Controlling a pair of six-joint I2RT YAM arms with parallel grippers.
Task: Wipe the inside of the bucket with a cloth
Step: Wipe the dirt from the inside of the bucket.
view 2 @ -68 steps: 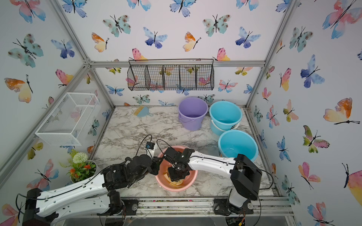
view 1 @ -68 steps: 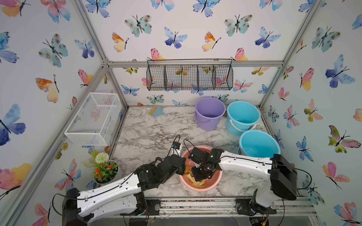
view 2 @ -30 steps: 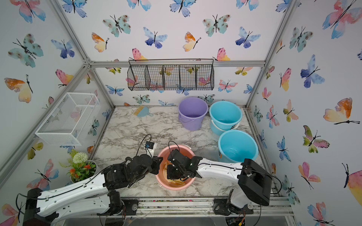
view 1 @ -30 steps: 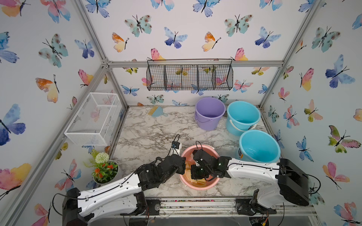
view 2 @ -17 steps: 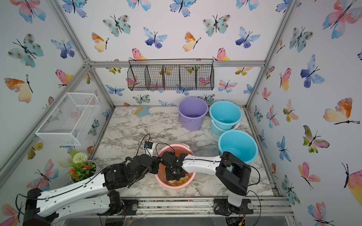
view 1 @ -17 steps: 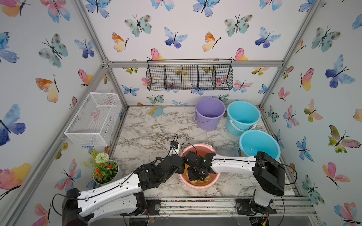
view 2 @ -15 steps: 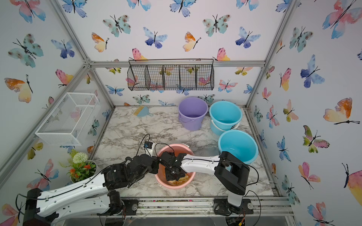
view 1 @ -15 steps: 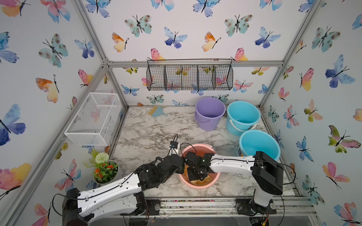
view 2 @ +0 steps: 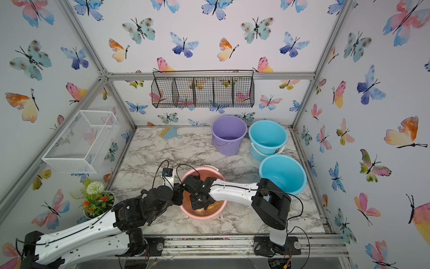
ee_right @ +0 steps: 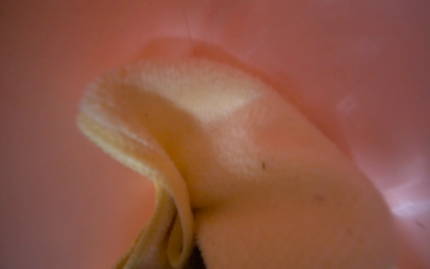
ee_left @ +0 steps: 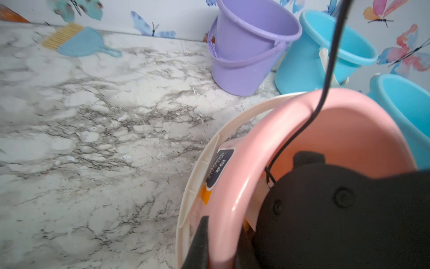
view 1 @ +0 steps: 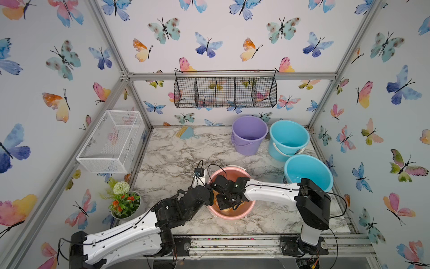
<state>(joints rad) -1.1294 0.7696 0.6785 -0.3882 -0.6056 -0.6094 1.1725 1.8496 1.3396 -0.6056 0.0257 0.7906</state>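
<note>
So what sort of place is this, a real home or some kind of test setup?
Probably a staged robot test cell: an aluminium frame boxes in butterfly wallpaper, and the left arm and right arm sit on a rail fronting a marble-look table.

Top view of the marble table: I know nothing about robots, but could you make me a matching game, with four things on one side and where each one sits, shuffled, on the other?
Things
1. cloth
2. purple bucket
3. hand brush
4. flower pot

Places
a. lying flat at the back of the table
b. alone at a front corner, away from every bucket
c. inside the pink bucket
d. standing at the back, right beside a blue bucket

Pairs: 1-c, 2-d, 3-a, 4-b
</note>
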